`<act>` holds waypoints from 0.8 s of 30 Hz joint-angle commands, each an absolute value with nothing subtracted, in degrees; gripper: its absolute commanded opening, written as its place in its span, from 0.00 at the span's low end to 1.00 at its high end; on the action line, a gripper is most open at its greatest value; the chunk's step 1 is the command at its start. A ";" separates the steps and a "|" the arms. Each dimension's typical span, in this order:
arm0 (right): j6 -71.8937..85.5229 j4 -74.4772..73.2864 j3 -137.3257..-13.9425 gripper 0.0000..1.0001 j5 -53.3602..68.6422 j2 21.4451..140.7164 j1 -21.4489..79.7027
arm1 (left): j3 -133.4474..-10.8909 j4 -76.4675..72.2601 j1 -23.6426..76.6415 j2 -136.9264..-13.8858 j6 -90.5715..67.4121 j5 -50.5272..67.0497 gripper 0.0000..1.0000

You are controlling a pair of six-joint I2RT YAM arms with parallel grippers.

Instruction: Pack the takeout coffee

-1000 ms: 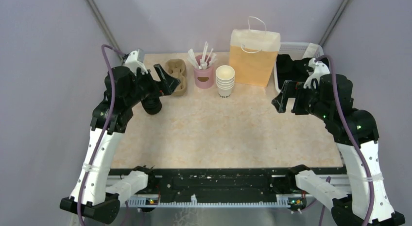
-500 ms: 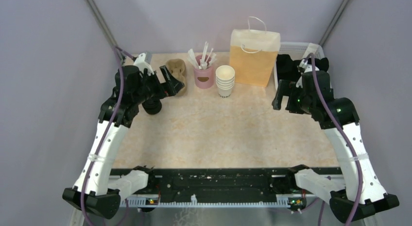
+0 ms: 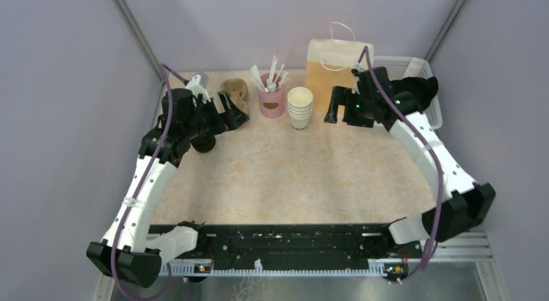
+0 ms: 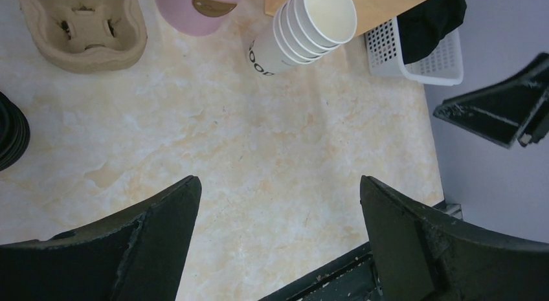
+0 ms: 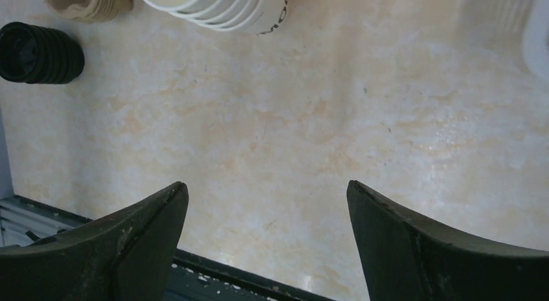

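Left gripper (image 3: 228,110) is hovering wide open and empty over the worktop (image 3: 291,171), near the stack of black lids (image 3: 202,142) and the cardboard carrier (image 3: 234,87). Right gripper (image 3: 335,108) is hanging equally spread, holding nothing, between the lidless cup stack (image 3: 300,107) and the paper bag (image 3: 327,71). Lidded coffee cups are not showing in any view.

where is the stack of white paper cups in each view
Top external: stack of white paper cups at back centre, just right of the pink holder.
Left wrist: the stack is top centre, tilted.
Right wrist: the stack is cut off by the top edge.
Shared landmark: cardboard cup carrier.
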State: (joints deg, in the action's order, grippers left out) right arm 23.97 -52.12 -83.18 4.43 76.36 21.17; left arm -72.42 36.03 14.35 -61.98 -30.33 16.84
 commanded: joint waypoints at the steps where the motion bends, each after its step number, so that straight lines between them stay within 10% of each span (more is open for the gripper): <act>1: 25.76 -46.89 -93.80 0.90 2.75 85.22 23.64 | -70.73 34.60 14.59 -61.39 -29.05 16.96 0.99; 11: 26.49 -47.12 -113.34 0.58 -6.80 105.24 27.04 | -71.19 34.74 14.57 -65.83 -25.07 17.92 0.98; 24: 20.27 -57.13 -133.42 0.53 -25.19 121.68 34.54 | -76.01 36.82 14.50 -71.71 -17.75 18.33 0.98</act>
